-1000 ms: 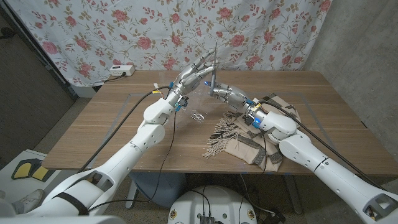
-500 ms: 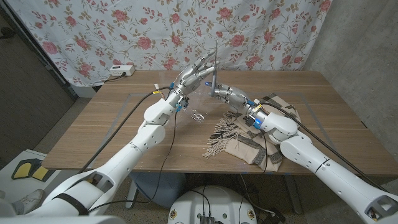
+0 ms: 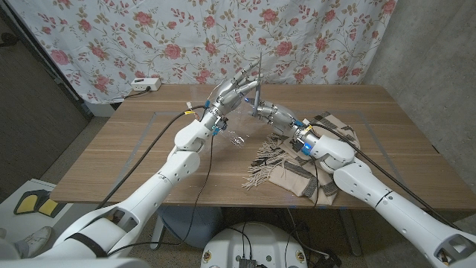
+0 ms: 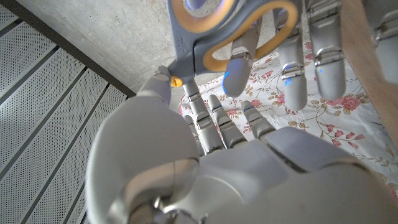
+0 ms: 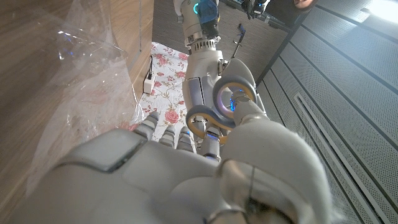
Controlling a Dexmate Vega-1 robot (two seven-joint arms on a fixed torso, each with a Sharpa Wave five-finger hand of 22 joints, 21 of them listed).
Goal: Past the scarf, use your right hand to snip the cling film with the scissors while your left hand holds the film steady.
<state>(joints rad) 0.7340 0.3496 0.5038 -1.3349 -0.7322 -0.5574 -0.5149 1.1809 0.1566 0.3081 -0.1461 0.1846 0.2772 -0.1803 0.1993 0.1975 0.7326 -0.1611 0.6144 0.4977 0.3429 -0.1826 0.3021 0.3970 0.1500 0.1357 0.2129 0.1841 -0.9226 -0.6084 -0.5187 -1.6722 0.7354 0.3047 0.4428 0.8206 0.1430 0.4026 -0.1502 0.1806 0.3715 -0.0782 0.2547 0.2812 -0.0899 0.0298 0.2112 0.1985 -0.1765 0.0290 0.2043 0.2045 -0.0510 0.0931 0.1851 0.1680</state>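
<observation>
Floral curtain (image 3: 186, 37), power strip (image 3: 145, 84) (white)

Grey-bladed scissors with grey-and-yellow handle loops (image 4: 233, 28); clear, glinting cling film (image 5: 93, 74); a tan-and-brown fringed scarf (image 3: 297, 167); brown wood-grain surface (image 3: 134, 149); white backdrop cloth patterned with pink roses (image 3: 149, 37).

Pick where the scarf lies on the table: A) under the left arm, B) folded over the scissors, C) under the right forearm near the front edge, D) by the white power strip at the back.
C: the head view shows the fringed scarf under the right forearm.
</observation>
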